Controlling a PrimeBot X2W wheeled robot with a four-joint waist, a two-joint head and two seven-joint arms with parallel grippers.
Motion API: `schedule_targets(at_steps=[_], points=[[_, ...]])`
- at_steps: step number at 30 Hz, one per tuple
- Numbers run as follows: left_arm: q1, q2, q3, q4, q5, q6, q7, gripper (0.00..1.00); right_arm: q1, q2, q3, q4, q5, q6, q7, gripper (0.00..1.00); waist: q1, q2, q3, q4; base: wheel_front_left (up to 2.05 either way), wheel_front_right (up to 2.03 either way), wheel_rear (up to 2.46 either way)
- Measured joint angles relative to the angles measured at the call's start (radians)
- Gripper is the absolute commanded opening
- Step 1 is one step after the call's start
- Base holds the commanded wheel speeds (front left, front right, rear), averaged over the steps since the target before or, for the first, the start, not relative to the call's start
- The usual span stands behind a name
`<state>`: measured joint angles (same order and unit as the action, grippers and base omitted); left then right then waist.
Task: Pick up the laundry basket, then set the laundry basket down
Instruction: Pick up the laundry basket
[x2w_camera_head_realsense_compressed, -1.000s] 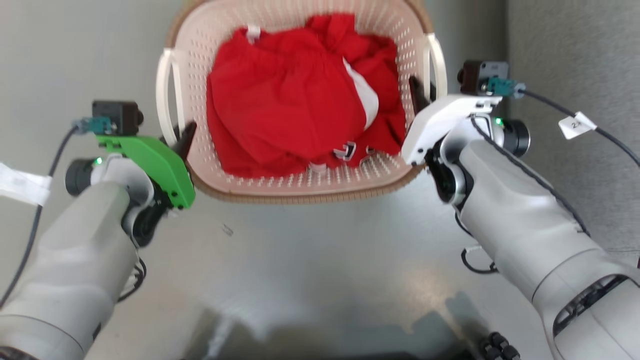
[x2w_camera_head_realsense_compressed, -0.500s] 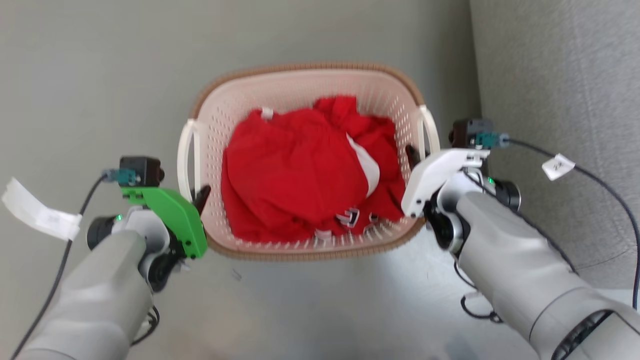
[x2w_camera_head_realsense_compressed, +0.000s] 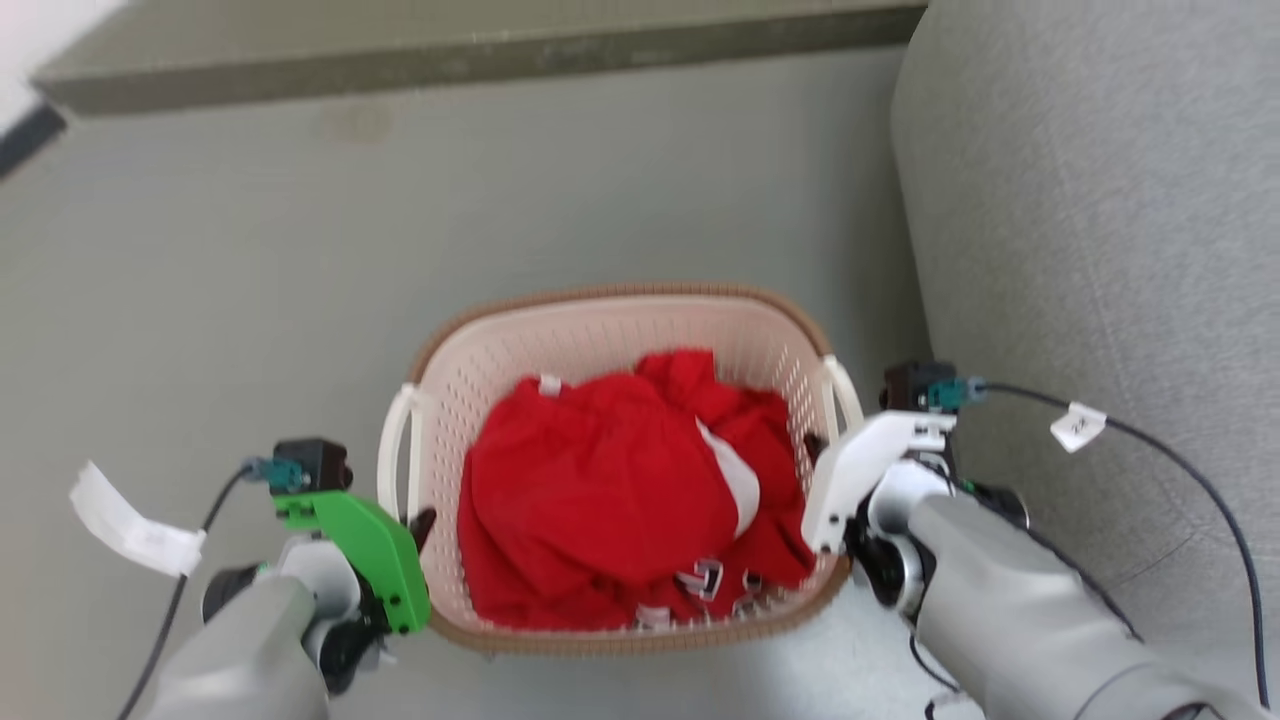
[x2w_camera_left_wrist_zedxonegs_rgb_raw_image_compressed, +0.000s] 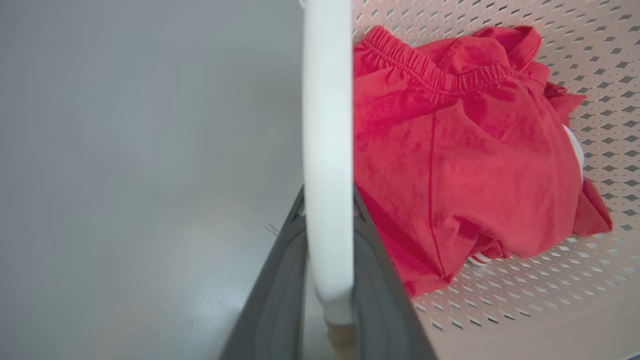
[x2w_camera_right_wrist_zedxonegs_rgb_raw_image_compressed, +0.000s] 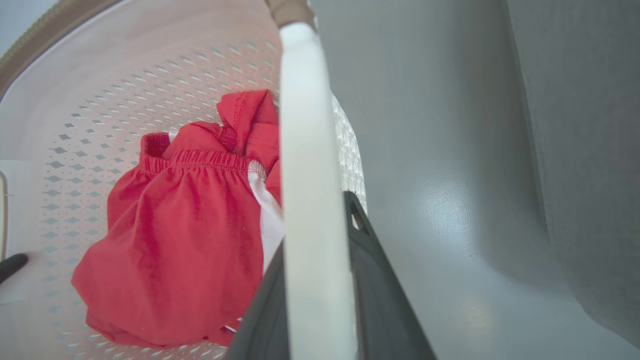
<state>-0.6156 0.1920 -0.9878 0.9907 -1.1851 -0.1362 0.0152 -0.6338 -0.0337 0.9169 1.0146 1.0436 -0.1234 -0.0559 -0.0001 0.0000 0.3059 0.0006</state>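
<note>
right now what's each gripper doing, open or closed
Left gripper: closed on the left handle of the basket.
Right gripper: closed on the right handle.

This looks like a room in a home, likely a living area. A grey fabric sofa (x2w_camera_head_realsense_compressed: 1090, 250) stands at the right on a smooth grey floor (x2w_camera_head_realsense_compressed: 250, 280), with a dull raised step (x2w_camera_head_realsense_compressed: 480, 50) along the far side. A plastic laundry basket (x2w_camera_head_realsense_compressed: 620, 325) holding crumpled red clothes (x2w_camera_head_realsense_compressed: 600, 500), just beside the sofa, adds to the household feel.
</note>
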Motion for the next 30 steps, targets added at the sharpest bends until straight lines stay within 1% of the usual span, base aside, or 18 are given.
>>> schedule_targets(at_steps=[8, 10, 19, 30], points=[[0.052, -0.027, -0.012, 0.035, -0.007, 0.000, 0.021, 0.00, 0.071, 0.000, 0.016, 0.014, 0.035, 0.002, 0.027, 0.00, 0.0000, 0.0000, -0.109, -0.009, 0.00, 0.00, 0.00], [0.064, -0.033, -0.013, 0.043, -0.008, 0.000, 0.028, 0.00, 0.088, 0.000, 0.021, 0.016, 0.045, 0.009, 0.034, 0.00, 0.0000, 0.0000, -0.134, -0.011, 0.00, 0.00, 0.00], [0.107, -0.057, -0.015, 0.073, -0.037, 0.000, 0.063, 0.00, 0.136, -0.006, 0.045, 0.023, 0.075, 0.012, 0.068, 0.00, 0.0000, 0.0000, -0.227, -0.017, 0.00, 0.00, 0.00], [0.108, -0.070, -0.020, 0.097, -0.037, 0.003, 0.091, 0.00, 0.142, -0.009, 0.065, 0.022, 0.096, 0.011, 0.100, 0.00, -0.0001, 0.0000, -0.238, -0.016, 0.00, 0.00, 0.00]])
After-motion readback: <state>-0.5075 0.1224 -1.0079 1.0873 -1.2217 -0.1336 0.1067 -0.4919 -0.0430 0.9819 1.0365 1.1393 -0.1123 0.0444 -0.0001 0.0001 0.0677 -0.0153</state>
